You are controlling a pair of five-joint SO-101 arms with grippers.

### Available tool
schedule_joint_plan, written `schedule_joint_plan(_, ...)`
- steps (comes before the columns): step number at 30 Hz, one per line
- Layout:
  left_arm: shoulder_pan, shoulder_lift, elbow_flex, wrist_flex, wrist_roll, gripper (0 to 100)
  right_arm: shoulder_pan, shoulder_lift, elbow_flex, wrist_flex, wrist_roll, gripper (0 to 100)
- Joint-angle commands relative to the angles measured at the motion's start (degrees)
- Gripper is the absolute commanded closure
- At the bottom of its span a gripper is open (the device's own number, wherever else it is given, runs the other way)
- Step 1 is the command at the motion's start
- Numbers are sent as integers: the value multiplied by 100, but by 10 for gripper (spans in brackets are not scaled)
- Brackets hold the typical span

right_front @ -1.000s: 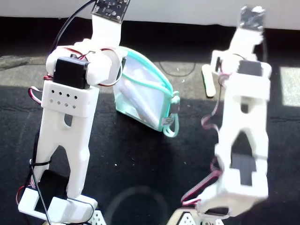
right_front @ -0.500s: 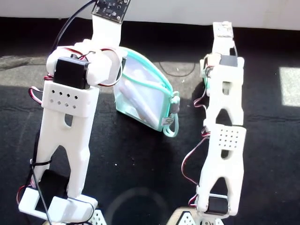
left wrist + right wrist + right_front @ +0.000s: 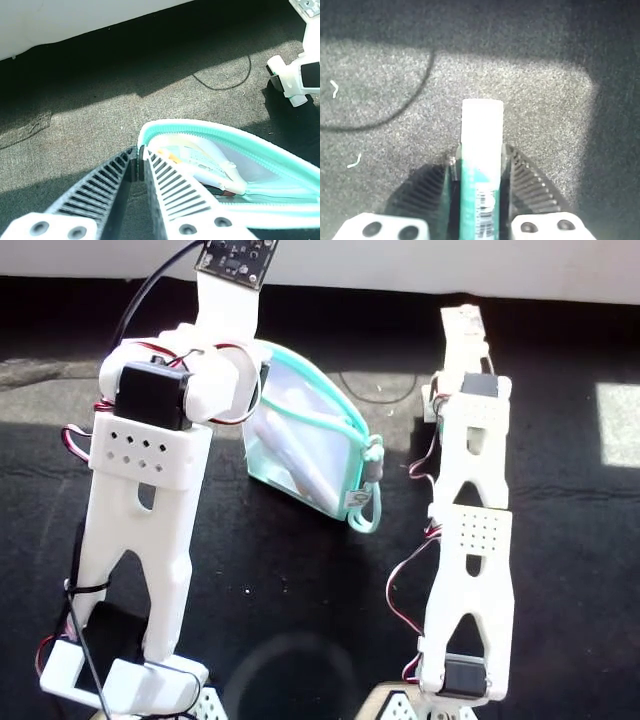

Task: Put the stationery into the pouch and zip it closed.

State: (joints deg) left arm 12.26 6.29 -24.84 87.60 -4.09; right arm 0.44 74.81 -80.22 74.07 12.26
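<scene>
Dark felt surface, teal pouch open toward the middle of its far edge, white stationery inside, left hand pinching the pouch rim, right hand clamped on a green-and-white stick, apart from the pouch

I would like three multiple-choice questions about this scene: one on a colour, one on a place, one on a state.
1. The pouch rim is: A red, B mint green, C yellow.
2. The stick is: A inside the pouch, B lying loose, C in the right gripper.
3. The pouch is: A open, B zipped shut, C upside down.
Answers: 1 B, its zip edge shows mint green; 2 C, the gripper clamps it; 3 A, its mouth gapes in the left wrist view.
</scene>
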Motion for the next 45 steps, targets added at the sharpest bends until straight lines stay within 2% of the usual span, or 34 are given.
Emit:
schedule_joint_plan(1, 215, 330, 136, 229, 9, 989, -48, -163, -312, 365, 158, 991)
schedule_joint_plan(11, 215, 330, 136, 229, 9, 989, 66, -901, -2062, 2730, 158, 992)
schedule_joint_plan(15, 215, 330, 136, 229, 9, 989, 101, -1288, -2088, 2721, 141, 992)
schedule_joint_plan(20, 215, 330, 136, 229, 9, 989, 84, -2316, -1719, 2730, -668, 992)
schedule_joint_plan(24, 189, 330, 136, 229, 9, 989, 75, -3943, 330, 2730, -695, 992)
schedule_joint_plan(31, 189, 330, 136, 229, 9, 989, 57, -7196, 5464, 2484, -686, 992)
schedule_joint_plan(34, 198, 330, 136, 229, 9, 989, 57, -8462, 7618, 1631, -651, 992)
schedule_joint_plan(39, 207, 330, 136, 229, 9, 989, -22, -10158, 11301, -426, -360, 992)
schedule_joint_plan(41, 207, 330, 136, 237, 9, 989, -48, -10440, 12400, -927, -246, 992)
schedule_joint_plan(45, 189, 330, 127, 237, 9, 989, -48, -10387, 13446, -1455, -211, 992)
